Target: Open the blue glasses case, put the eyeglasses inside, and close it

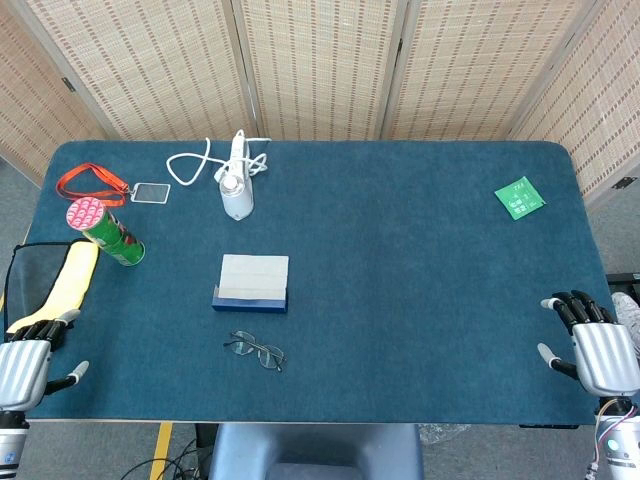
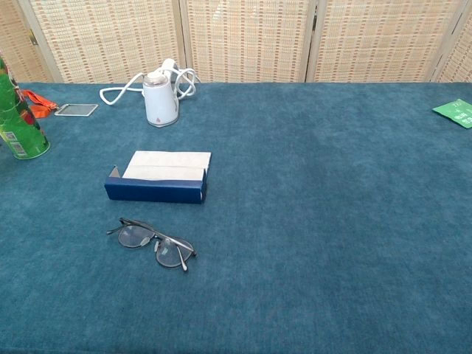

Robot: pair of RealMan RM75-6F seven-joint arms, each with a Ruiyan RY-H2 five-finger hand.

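Blue glasses case [image 1: 250, 297] was seen open mid-desk, eyeglasses [image 1: 255, 351] just in front. Left hand [image 1: 28, 362] and right hand [image 1: 598, 347], fingers apart, held nothing. Its pale-lined lid is already open and needs no lifting.

1. Illumination: bright, even and diffuse in both views, seemingly from overhead; no single source is visible.
2. Shadows: faint and short. A soft shadow sits directly beneath the eyeglasses [image 2: 155, 245] and along the front wall of the blue glasses case [image 2: 156, 178].
3. Glare: none of note. The table cloth [image 1: 400, 260] is matte; the white appliance [image 2: 160, 99] shows mild highlights only.
4. Focus: sharp across the table in both views; cloth texture is resolved in the chest view.
5. Distortion: in the head view the table edges bow slightly and the screen panels [image 1: 320, 60] lean outward towards the frame sides.
6. Colour: neutral, no evident cast.
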